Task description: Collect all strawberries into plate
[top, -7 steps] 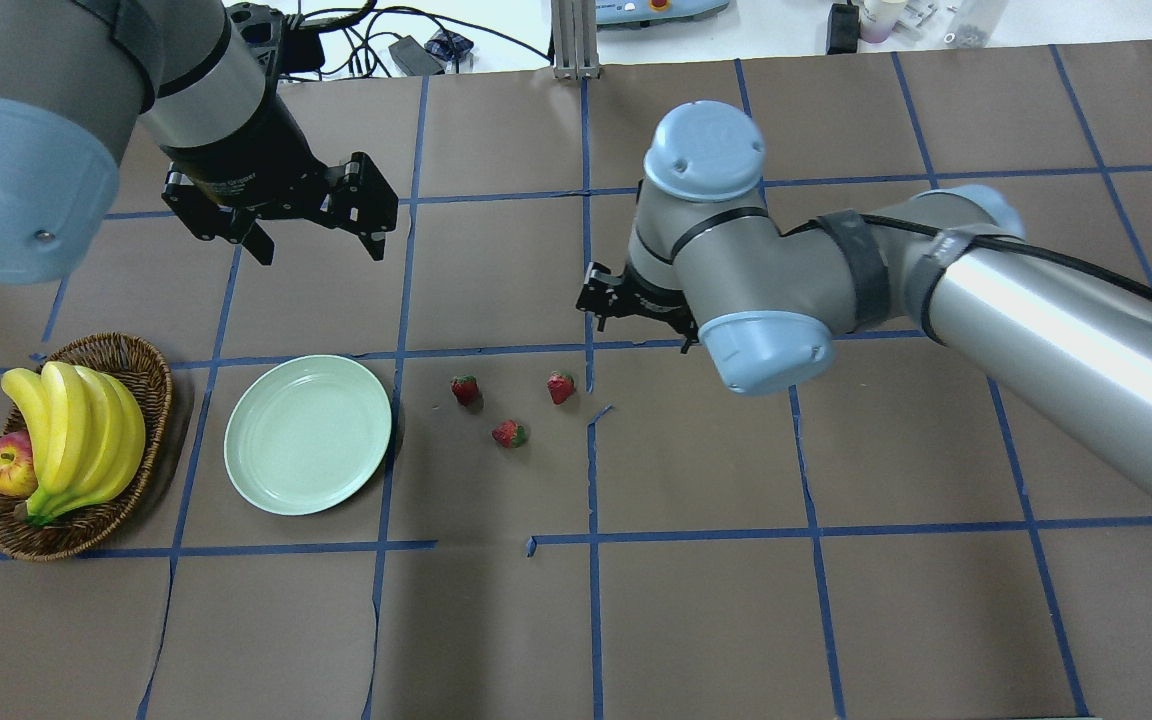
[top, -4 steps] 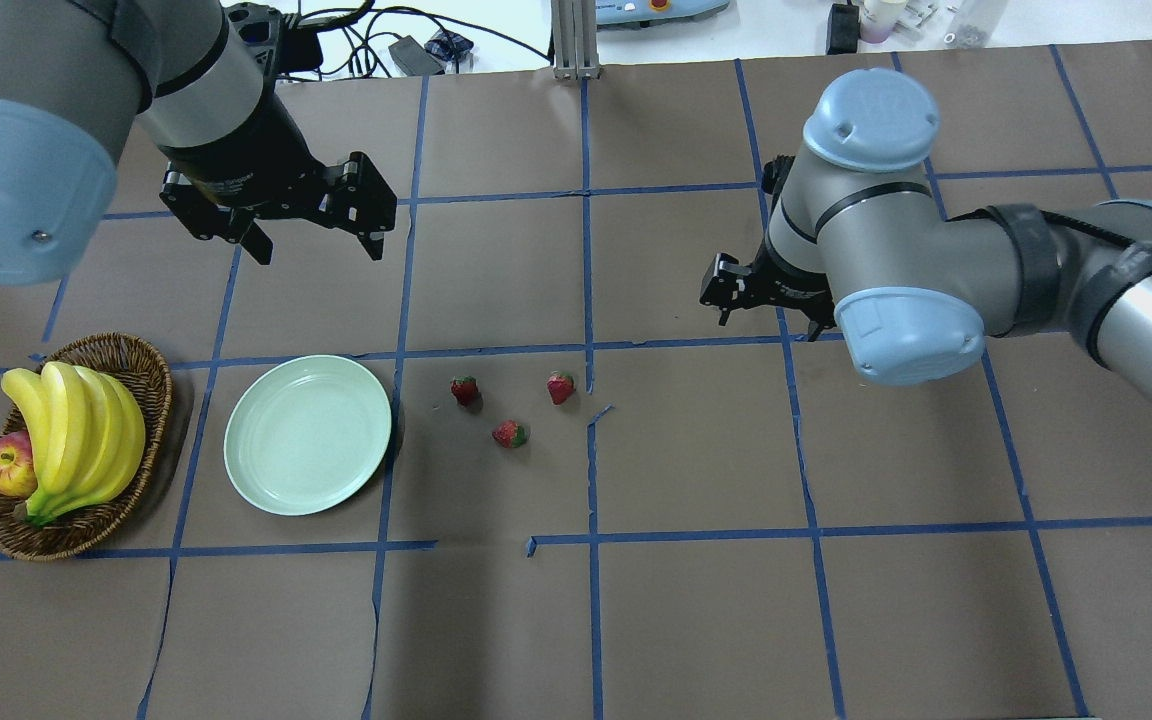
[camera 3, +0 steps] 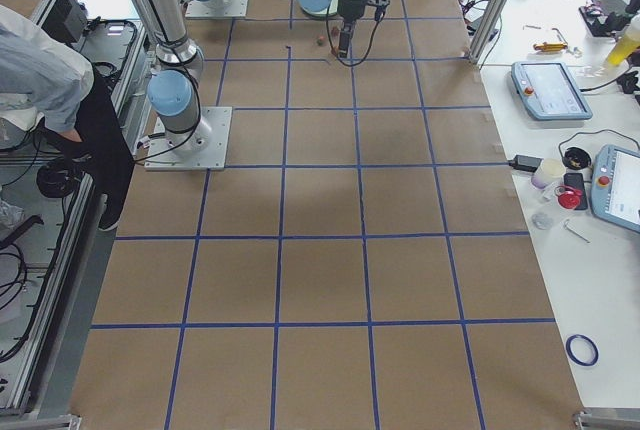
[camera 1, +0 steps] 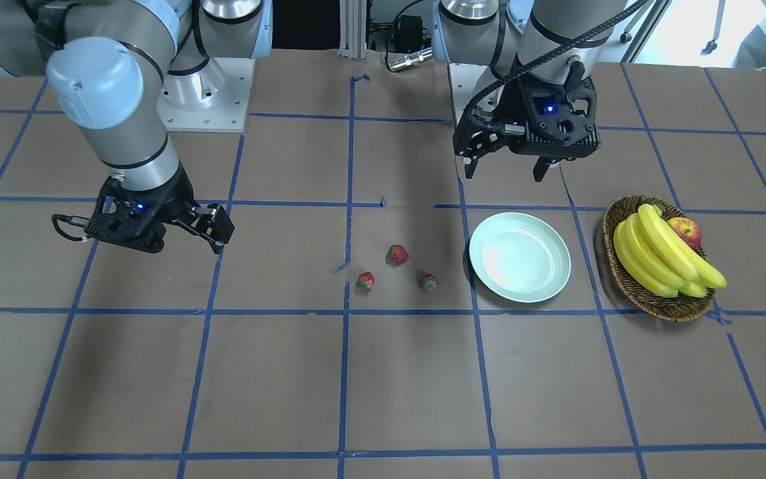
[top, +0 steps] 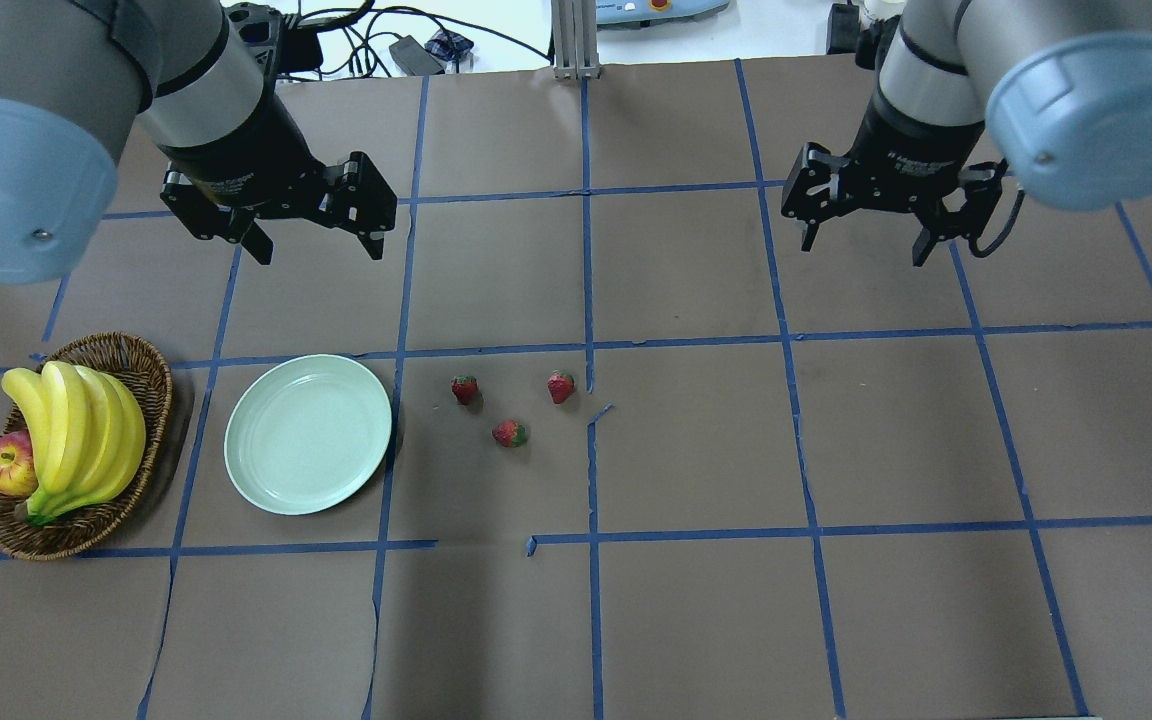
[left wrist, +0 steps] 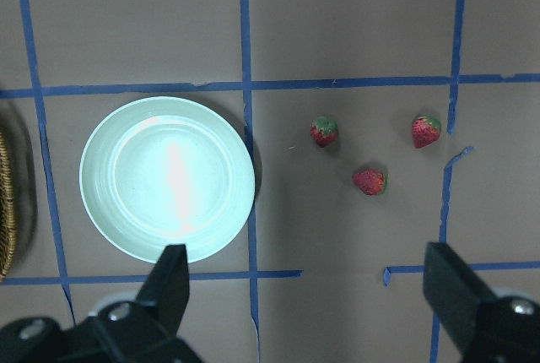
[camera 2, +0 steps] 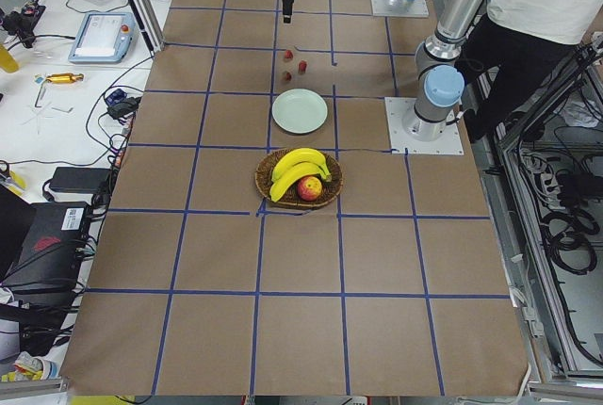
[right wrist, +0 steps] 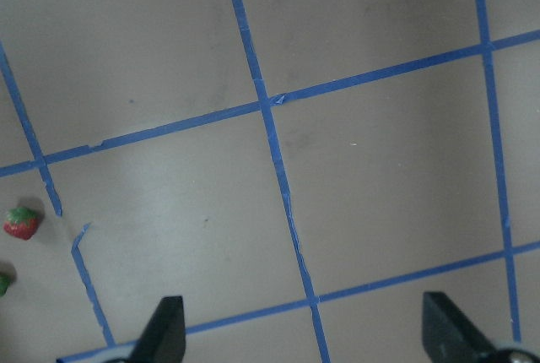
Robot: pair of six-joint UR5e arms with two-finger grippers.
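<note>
1. The strawberries (top: 464,389) (top: 560,386) (top: 509,433) lie near the bench's middle, apart from one another and outside the plate.
2. The plate (top: 308,448) sits just beside them, toward the bench's left end.
3. The left gripper (top: 318,250) hovers beyond the plate, toward the far edge, fingers spread.
4. The right gripper (top: 864,250) hovers well right of the berries, fingers spread.

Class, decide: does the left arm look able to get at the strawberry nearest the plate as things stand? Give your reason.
Probably yes. The left gripper hangs open above the table. The strawberry lies by itself, apart from the plate, and nothing stands between gripper and berry.
</note>
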